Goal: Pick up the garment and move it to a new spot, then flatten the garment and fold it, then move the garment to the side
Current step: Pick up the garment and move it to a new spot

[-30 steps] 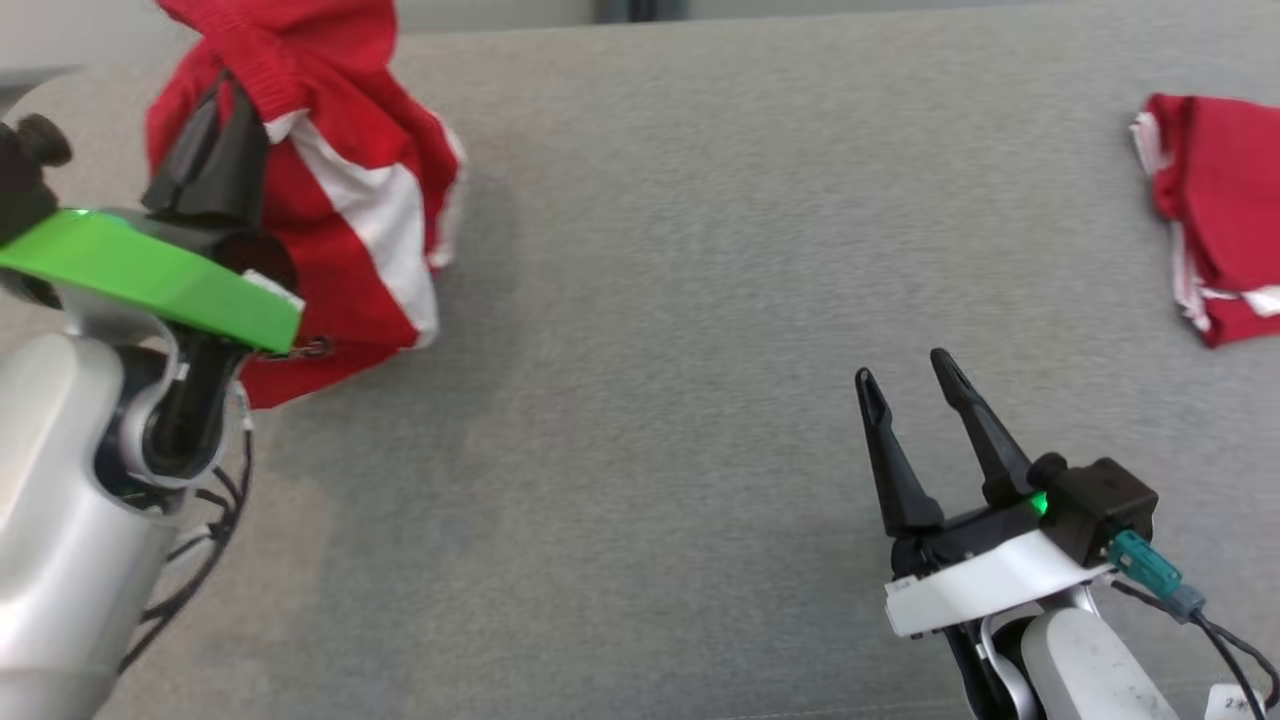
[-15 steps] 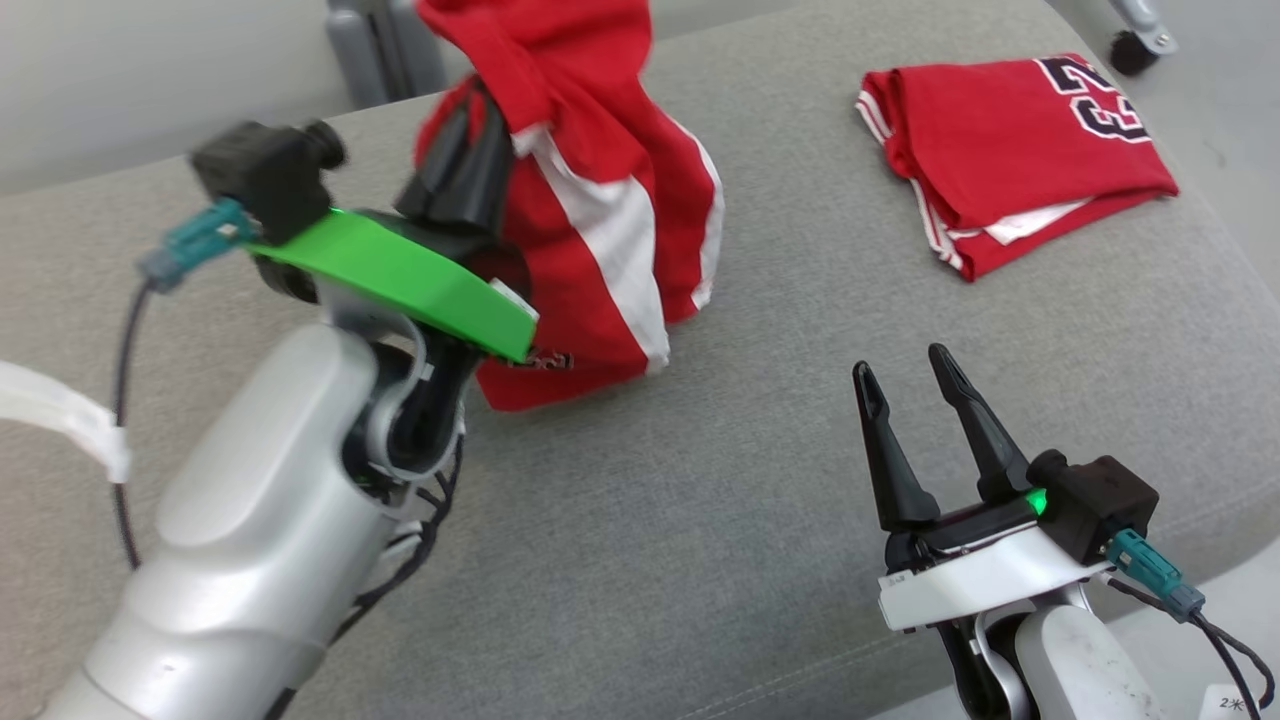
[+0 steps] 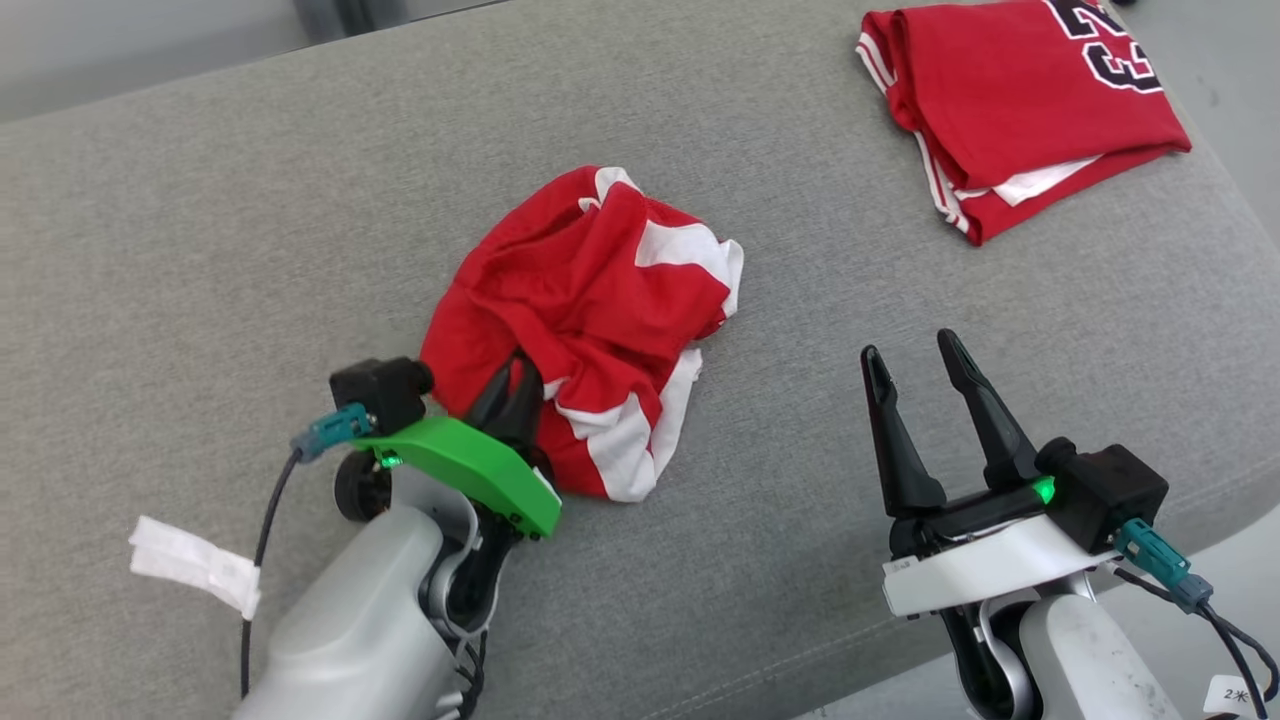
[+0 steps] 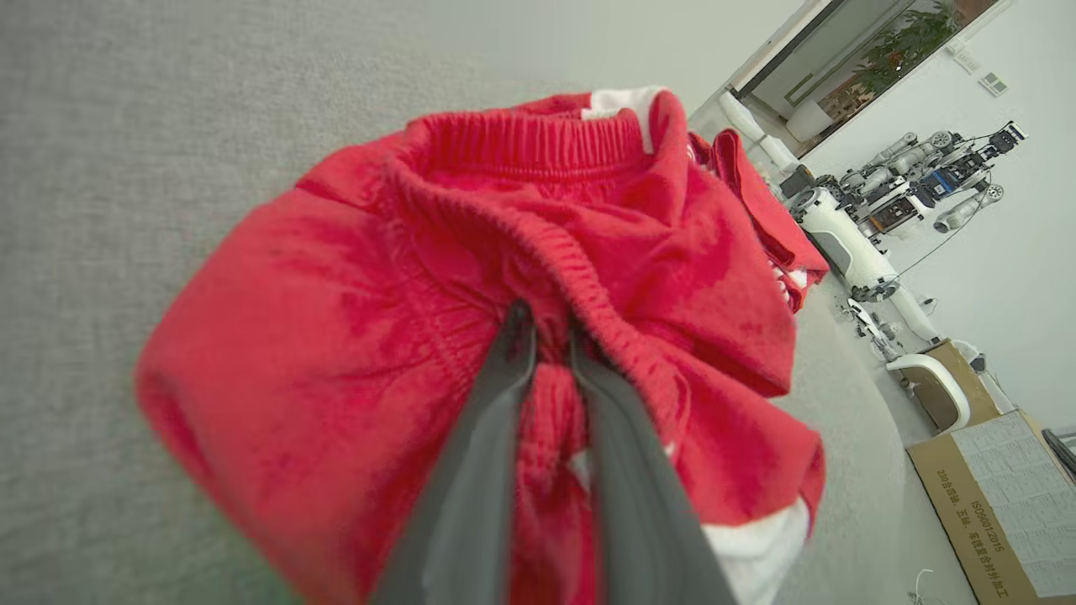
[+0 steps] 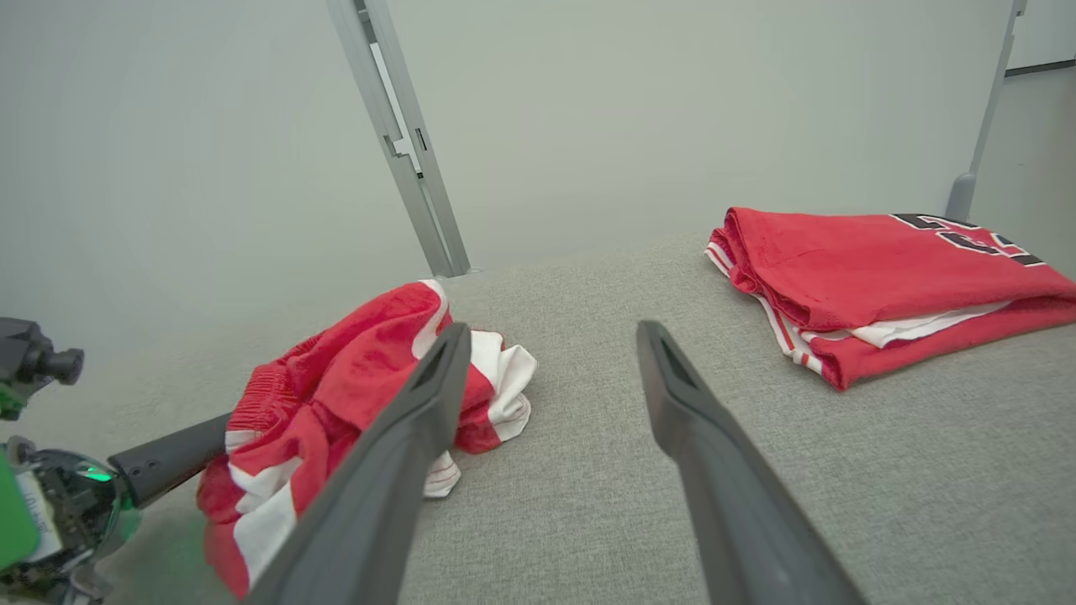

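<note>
The garment [image 3: 590,300], red shorts with white stripes and a ribbed waistband, lies in a crumpled heap on the grey cushion [image 3: 250,200]. My left gripper [image 3: 515,365] is at its near edge, shut on a fold of the fabric. In the left wrist view the two dark fingers [image 4: 496,420] pinch red cloth just below the waistband [image 4: 521,139], with the gripper [image 4: 545,323] buried in the garment [image 4: 336,336]. My right gripper [image 3: 908,345] stands open to the right, apart from the cloth. The right wrist view has the garment [image 5: 353,378] left of the open gripper [image 5: 553,328].
A folded red jersey [image 3: 1020,100] with dark numbers lies at the cushion's far right, also seen as the jersey [image 5: 874,269]. The cushion's edge curves down at the lower right. A white tag [image 3: 195,565] hangs on the left arm's cable. A metal post [image 5: 403,143] stands behind.
The camera has shifted. The garment hung lifted from my left gripper before; now it rests heaped on the cushion, with the left gripper lowered beside it. The right gripper has stayed open.
</note>
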### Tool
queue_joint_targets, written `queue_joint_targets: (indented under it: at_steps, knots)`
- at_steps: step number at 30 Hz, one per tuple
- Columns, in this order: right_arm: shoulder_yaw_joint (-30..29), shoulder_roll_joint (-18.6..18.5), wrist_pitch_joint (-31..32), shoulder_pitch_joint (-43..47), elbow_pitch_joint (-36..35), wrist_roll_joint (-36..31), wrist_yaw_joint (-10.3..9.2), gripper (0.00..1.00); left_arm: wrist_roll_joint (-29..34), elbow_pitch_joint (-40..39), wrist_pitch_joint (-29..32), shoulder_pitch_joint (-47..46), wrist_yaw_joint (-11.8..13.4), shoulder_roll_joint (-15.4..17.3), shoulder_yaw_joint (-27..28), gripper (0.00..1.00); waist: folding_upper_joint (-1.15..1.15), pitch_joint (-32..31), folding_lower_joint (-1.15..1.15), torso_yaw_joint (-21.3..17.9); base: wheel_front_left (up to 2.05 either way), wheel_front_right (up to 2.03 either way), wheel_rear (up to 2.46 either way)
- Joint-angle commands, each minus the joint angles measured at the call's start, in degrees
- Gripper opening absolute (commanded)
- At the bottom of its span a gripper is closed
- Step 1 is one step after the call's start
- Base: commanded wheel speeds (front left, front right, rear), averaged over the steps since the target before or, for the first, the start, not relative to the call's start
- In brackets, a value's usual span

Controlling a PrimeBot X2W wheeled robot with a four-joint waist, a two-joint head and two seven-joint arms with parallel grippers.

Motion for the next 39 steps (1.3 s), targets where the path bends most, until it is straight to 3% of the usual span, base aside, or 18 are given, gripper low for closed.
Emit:
queue_joint_targets:
  at_steps: [1, 5, 12, 19, 24, 29, 39]
  knots:
    - [0.1, -0.2, 0.0, 0.8, 0.3, -0.4, -0.05, 1.0, 0.3, 0.4, -0.3, 1.1, -0.6, -0.5, 0.6, 1.0, 0.0, -1.7, 0.0, 2.1, 0.0, 0.0, 0.0]
    - [0.6, -0.8, 0.0, 1.8, 0.9, -0.4, -0.05, 1.0, 4.7, -1.8, -0.8, 2.9, -0.1, -0.6, 4.2, 1.0, 0.0, -4.7, 0.0, 4.5, 0.0, 0.0, 0.0]
    - [2.0, -1.8, 0.0, 4.3, 1.8, 0.1, -0.05, 1.0, 23.3, -14.6, -0.6, 14.6, 5.0, 0.3, 13.8, 1.0, 0.0, -11.5, 0.0, 8.7, 0.0, 0.0, 0.0]
    - [1.9, -1.8, 0.0, 7.1, 2.3, -0.1, -0.05, 1.0, 37.2, -26.5, -0.6, 28.3, 7.3, -0.3, 21.9, 1.0, 0.0, -16.4, 0.0, 11.9, 0.0, 0.0, 0.0]
    - [2.3, -2.0, 0.0, 8.3, 2.7, -1.1, -0.05, 1.0, 44.4, -34.2, -0.6, 36.7, 6.8, -2.4, 28.6, 1.0, 0.0, -17.7, 0.0, 13.3, 0.0, 0.0, 0.0]
    - [2.0, -1.9, 0.0, 10.2, 2.4, -1.7, -0.05, 1.0, 49.2, -38.1, -0.6, 42.9, 4.8, -4.6, 34.0, 1.0, 0.0, -18.8, 0.0, 14.4, 0.0, 0.0, 0.0]
    - [0.4, -1.6, 0.0, 13.0, 2.6, -2.4, -0.05, 1.0, 52.1, -38.1, -0.6, 47.8, 2.1, -6.2, 35.8, 1.0, 0.0, -19.4, 0.0, 16.2, 0.0, 0.0, 0.0]
